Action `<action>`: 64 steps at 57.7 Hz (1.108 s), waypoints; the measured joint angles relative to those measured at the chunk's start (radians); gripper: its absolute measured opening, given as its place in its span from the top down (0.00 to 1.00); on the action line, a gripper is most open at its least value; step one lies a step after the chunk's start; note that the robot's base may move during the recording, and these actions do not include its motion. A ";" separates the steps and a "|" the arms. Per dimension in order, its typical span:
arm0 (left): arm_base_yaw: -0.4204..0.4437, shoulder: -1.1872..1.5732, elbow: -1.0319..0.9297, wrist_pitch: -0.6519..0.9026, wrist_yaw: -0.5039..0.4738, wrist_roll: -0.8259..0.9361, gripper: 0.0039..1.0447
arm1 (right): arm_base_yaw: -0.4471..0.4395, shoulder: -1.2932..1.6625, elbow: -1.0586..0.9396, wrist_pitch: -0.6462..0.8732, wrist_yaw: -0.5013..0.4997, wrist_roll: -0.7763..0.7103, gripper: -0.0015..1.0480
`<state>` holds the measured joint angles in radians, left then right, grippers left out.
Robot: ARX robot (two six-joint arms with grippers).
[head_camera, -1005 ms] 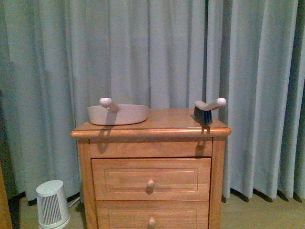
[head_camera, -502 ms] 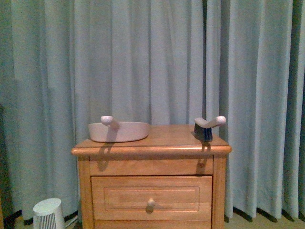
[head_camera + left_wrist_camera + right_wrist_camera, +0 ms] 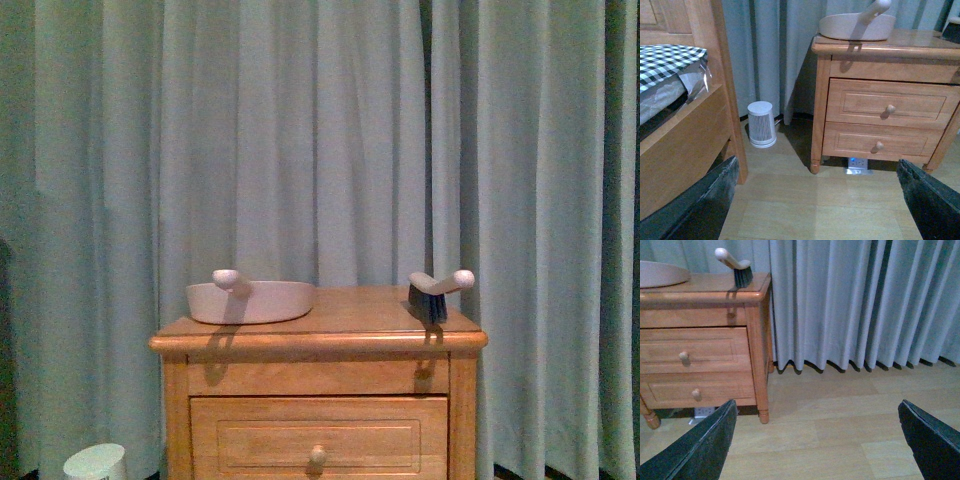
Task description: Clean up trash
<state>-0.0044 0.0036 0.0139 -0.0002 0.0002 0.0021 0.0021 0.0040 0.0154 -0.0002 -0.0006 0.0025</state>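
Note:
No crumpled white wad of trash shows in any view. A beige-pink dustpan (image 3: 250, 300) and a small hand brush (image 3: 435, 293) with dark bristles stand on top of a wooden nightstand (image 3: 320, 338). Neither arm shows in the front view. My left gripper (image 3: 815, 210) is open and empty, low over the wooden floor in front of the nightstand; the dustpan (image 3: 857, 27) shows in its view. My right gripper (image 3: 815, 445) is open and empty over bare floor beside the nightstand's right side; the brush (image 3: 737, 267) shows in its view.
A bed frame (image 3: 690, 145) with a black-and-white checked pillow (image 3: 667, 55) stands left of the nightstand. A small white ribbed appliance (image 3: 761, 125) sits on the floor between them. A socket strip with a blue light (image 3: 857, 164) lies under the nightstand. Grey curtains (image 3: 320, 140) hang behind.
The front view has shifted upward: the nightstand and the white appliance now sit lower in the picture, and more curtain shows above. The dustpan and brush have not moved on the nightstand.

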 joint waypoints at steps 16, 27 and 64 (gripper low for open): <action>0.000 0.000 0.000 0.000 0.000 0.000 0.07 | 0.000 0.000 0.000 0.000 0.000 0.000 0.07; 0.000 0.000 0.000 0.000 0.000 0.000 0.07 | 0.000 0.000 0.000 0.000 0.000 0.000 0.07; 0.000 0.000 0.000 0.000 0.000 0.000 0.07 | 0.000 0.000 0.000 0.000 0.001 0.000 0.07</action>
<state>-0.0044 0.0032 0.0139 -0.0002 -0.0002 0.0021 0.0021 0.0040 0.0154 -0.0002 0.0002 0.0025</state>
